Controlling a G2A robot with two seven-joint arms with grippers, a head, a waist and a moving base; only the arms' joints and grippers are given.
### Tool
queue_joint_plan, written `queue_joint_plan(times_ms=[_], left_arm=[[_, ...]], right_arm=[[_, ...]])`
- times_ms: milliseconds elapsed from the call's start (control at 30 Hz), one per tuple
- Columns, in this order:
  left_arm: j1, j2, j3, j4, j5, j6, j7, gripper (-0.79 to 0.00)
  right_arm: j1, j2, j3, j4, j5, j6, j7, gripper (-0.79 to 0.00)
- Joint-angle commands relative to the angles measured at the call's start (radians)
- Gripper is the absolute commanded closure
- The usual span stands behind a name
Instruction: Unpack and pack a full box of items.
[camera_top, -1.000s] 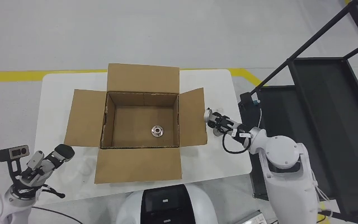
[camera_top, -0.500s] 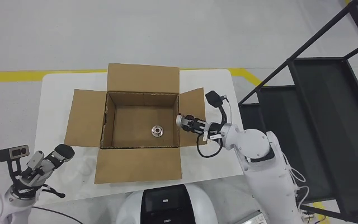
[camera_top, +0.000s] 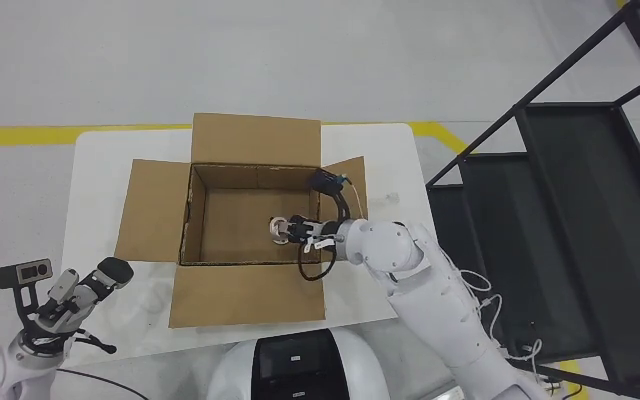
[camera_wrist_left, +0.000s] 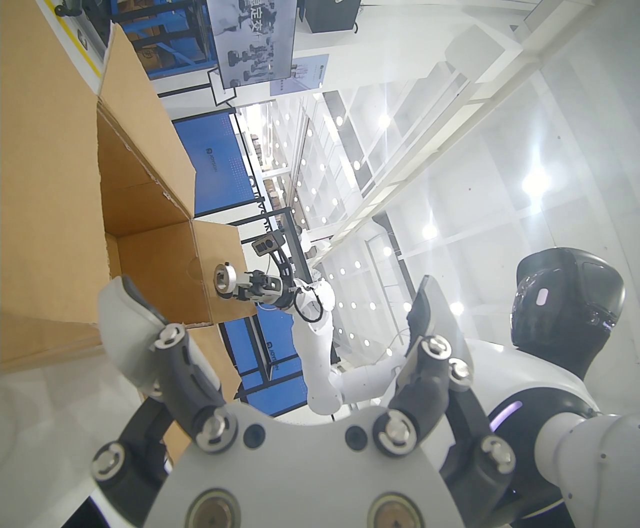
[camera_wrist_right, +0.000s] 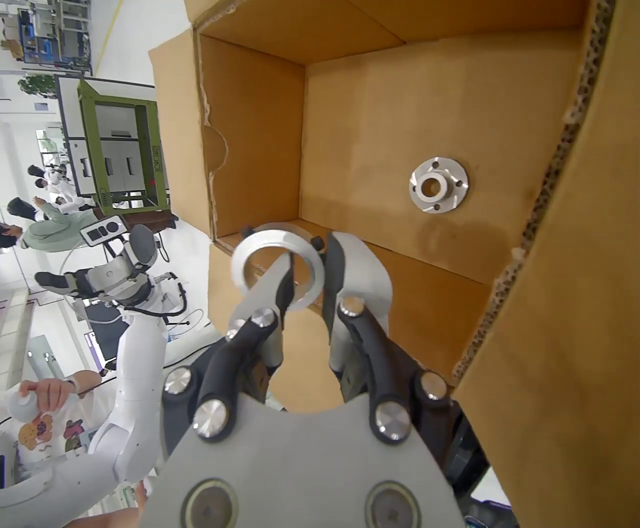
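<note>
White bench (camera_top: 100, 170) carries one brown cardboard box (camera_top: 150, 212), all four flaps folded outward. The right arm reaches over the box's right wall into the interior. Right end effector (camera_wrist_right: 305, 260) is narrow, opening and letting go of a silver metal ring (camera_wrist_right: 272, 236), still above the box floor. Left end effector (camera_top: 105, 277) sits at the bench's near left corner, well apart from the box, fingers spread wide, holding nothing. A small silver flange (camera_wrist_right: 455, 187) lies flat on the box floor.
</note>
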Motion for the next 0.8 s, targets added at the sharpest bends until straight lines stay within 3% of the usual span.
queue_joint_plan(times_ms=[0,267,767], left_arm=[[0.000,0.000,0.000,0.000,0.000,0.000,0.000,-0.785],[0.000,0.000,0.000,0.000,0.000,0.000,0.000,-0.785],[0.000,0.000,0.000,0.000,0.000,0.000,0.000,-0.785]], right_arm=[[0.005,-0.003,-0.002,0.006,0.036,-0.006,-0.019,-0.785],[-0.046,0.007,0.100,-0.027,0.184,-0.076,-0.065,-0.785],[-0.240,0.056,0.464,-0.212,0.210,-0.061,-0.119,-0.785]])
